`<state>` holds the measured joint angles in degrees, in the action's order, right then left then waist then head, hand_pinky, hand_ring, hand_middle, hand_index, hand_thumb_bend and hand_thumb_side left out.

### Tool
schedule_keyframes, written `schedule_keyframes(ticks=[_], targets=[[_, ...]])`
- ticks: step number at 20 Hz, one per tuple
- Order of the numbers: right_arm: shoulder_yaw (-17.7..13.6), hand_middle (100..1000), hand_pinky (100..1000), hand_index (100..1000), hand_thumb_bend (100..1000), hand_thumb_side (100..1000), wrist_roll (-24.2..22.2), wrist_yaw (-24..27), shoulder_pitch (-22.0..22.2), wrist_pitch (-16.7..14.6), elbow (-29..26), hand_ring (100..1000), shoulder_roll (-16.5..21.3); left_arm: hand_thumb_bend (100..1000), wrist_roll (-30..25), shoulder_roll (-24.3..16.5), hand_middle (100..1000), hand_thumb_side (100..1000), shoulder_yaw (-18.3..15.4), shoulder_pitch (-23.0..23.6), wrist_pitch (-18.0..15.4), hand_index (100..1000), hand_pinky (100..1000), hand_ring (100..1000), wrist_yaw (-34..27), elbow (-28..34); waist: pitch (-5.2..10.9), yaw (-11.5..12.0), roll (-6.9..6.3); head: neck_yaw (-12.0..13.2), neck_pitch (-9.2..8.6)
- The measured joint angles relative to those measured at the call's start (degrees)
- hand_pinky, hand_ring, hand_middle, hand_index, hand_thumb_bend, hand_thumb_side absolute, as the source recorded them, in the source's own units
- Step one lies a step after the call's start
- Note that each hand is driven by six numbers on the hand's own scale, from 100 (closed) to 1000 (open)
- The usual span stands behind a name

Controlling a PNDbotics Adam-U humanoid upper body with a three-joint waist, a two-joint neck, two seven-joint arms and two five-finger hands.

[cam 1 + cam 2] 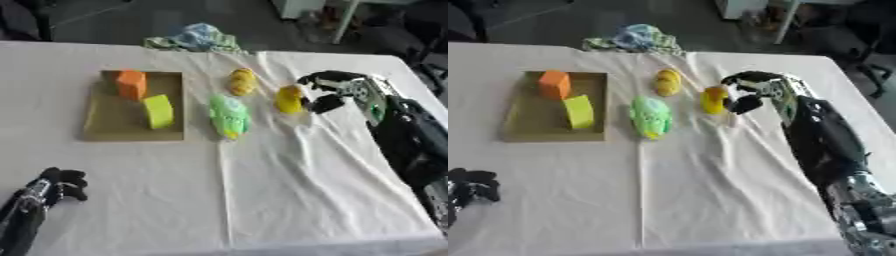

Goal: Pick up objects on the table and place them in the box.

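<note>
Covering the desk point(289, 200) is a white cloth, with the flat cardboard box point(118, 122) at its left holding an orange block point(132, 83) and a yellow-green block point(158, 111). Right hand point(328, 90) is open next to a yellow toy point(289, 98), beside a green toy point(229, 116) and another yellow toy point(242, 81). Left hand point(59, 185) rests curled at the lower left, holding nothing.

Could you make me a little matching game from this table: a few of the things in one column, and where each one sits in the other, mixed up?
Things:
1. orange block
2. green toy
3. yellow rounded toy
4. robot's left hand

Places:
A. at the lower left of the view, holding nothing
B. on the white cloth just right of the shallow brown box
C. inside the box, at its far end
D. right beside the fingers of the robot's right hand

Pairs: 1-C, 2-B, 3-D, 4-A
</note>
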<state>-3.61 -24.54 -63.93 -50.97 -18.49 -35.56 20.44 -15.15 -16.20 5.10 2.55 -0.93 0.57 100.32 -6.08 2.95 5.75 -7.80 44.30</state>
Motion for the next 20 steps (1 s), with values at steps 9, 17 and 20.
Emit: schedule_keyframes(ticks=[9,17,20], targets=[[-0.3,883,837,1000,100,388,0.6,-3.6,-0.7,1.4,2.1,872,-2.1,100,0.0,0.0,585,1000,0.0,0.0,0.0,725,797,544,0.0,0.0,0.0,0.3,0.01,-0.5,0.0],[-1.0,487,725,695,100,100,8.7,-7.1,-0.6,1.9,1.9,624,-2.6,100,-0.1,0.0,585,1000,0.0,0.0,0.1,726,797,544,0.0,0.0,0.0,0.5,0.02,-0.8,0.0],[-0.9,396,704,608,100,100,15.9,-8.1,-0.4,0.6,-0.3,571,-2.7,100,-0.1,0.0,585,1000,0.0,0.0,0.1,726,798,543,0.0,0.0,0.0,0.5,0.02,-0.9,0.0]])
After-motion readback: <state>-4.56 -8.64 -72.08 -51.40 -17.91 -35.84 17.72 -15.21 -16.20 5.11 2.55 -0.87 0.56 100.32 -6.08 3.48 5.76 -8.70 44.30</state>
